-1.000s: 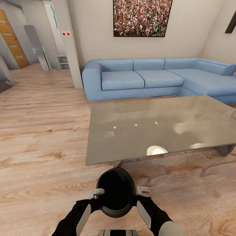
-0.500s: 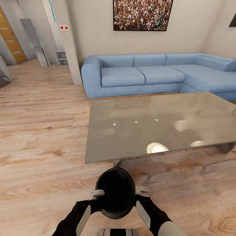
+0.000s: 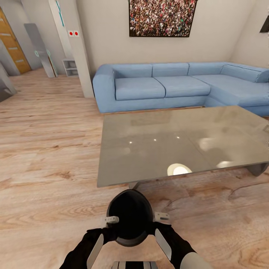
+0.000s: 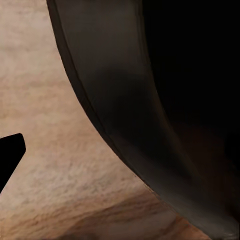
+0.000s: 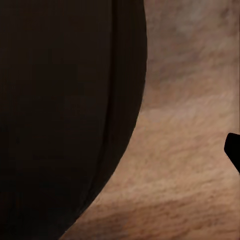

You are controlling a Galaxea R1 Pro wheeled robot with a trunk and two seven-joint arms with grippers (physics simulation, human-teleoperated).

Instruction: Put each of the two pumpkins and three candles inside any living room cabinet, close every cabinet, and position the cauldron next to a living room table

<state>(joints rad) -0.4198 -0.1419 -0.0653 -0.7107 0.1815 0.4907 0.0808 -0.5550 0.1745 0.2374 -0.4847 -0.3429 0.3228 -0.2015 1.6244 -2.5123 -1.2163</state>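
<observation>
I hold the black round cauldron (image 3: 130,215) low over the wood floor, just in front of the near left corner of the grey glass table (image 3: 179,142). My left gripper (image 3: 112,220) clamps its left side and my right gripper (image 3: 163,216) clamps its right side. The left wrist view has the cauldron's dark wall (image 4: 150,100) close up with one black fingertip (image 4: 10,155) beside it. The right wrist view likewise has the wall (image 5: 60,100) and a fingertip (image 5: 232,150). The pumpkins, candles and cabinet are out of view.
A blue corner sofa (image 3: 168,86) runs behind the table and along its right. A white pillar (image 3: 80,56) stands at the sofa's left end. Open wood floor (image 3: 48,149) spreads to the left towards a small shelf (image 3: 70,67) and an orange door (image 3: 11,45).
The whole picture has shifted a little, so the camera moved. The cauldron stays held between both grippers in the same way.
</observation>
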